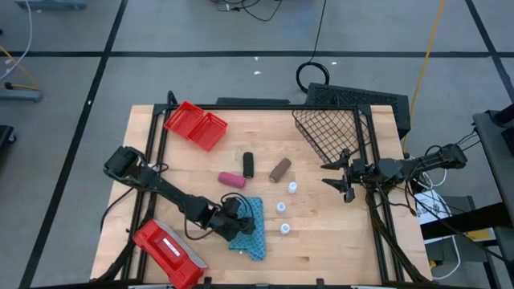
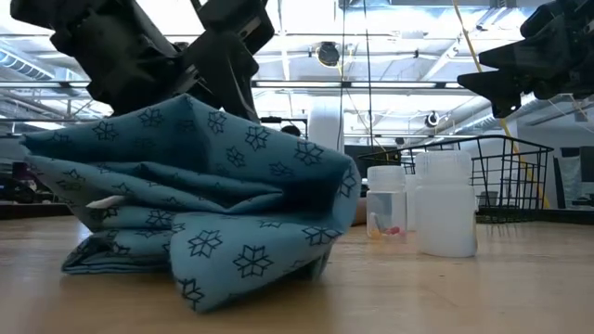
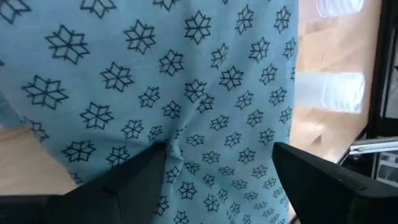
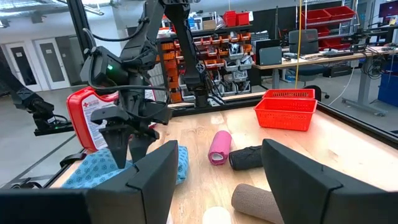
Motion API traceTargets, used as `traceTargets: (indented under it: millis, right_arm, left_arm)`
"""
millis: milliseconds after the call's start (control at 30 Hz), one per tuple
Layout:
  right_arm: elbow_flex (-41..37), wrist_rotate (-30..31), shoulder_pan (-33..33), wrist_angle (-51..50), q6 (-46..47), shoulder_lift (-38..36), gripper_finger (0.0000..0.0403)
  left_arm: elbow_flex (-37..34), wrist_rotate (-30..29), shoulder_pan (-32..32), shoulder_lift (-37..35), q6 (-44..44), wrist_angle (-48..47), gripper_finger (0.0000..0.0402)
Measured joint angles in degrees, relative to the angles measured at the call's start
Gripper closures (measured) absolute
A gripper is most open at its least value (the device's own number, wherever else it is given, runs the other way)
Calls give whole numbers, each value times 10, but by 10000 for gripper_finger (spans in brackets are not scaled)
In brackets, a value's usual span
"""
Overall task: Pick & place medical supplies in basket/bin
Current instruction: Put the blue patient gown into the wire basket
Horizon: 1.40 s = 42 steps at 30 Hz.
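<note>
**Inspector:** Start at the left. What stands there?

**Assistant:** At the table's near left lies the flat red case (image 1: 167,251), not part of the job. At the far left sits the red bin (image 1: 195,124), nothing visible in it. Just right of the case, the left gripper (image 1: 238,227) is down on the blue cloth pad (image 1: 252,229). Its fingers (image 3: 134,180) stand apart, with the cloth bunched between them. I judge the spread is meant to take in a thick fold; a firm hold on the pad is not shown.

**Inspector:** And the middle?

**Assistant:** The pink roll (image 1: 231,180), black roll (image 1: 248,164) and brown roll (image 1: 279,168) lie loose on the wood beyond the pad, close together but apart. To their right, three small white bottles (image 1: 283,207) stand upright in a loose line, near the pad's right edge. None has been placed.

**Inspector:** The right side?

**Assistant:** The black wire basket (image 1: 331,128) sits at the far right, tilted toward the supplies, I judge for easy dropping. The right gripper (image 1: 345,181) hangs beside it above the table, jaws parted and holding nothing, evidently waiting.
</note>
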Motion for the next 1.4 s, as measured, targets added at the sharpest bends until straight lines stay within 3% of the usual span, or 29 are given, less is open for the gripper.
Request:
traceTargets:
  millis: [167, 367, 500, 700, 933, 1067, 1400]
  right_arm:
    - [0, 0, 0, 0, 0, 0, 181]
    - [0, 0, 0, 0, 0, 0, 183]
    - [0, 0, 0, 0, 0, 0, 182]
    - [0, 0, 0, 0, 0, 1, 179]
    - [0, 0, 0, 0, 0, 2, 179]
    - [0, 0, 0, 0, 0, 2, 179]
    - [0, 0, 0, 0, 0, 2, 179]
  left_arm:
    - [-4, 33, 11, -41, 37, -19, 92]
    - [-4, -53, 1, -145, 42, -121, 92]
    - [-5, -76, -20, -162, -4, -191, 92]
    - [-5, -79, -27, -104, -31, -169, 92]
    - [-2, -81, -10, -7, 24, -28, 92]
    - [0, -45, 1, 37, 36, 22, 92]
    - [0, -14, 12, 45, 79, 38, 92]
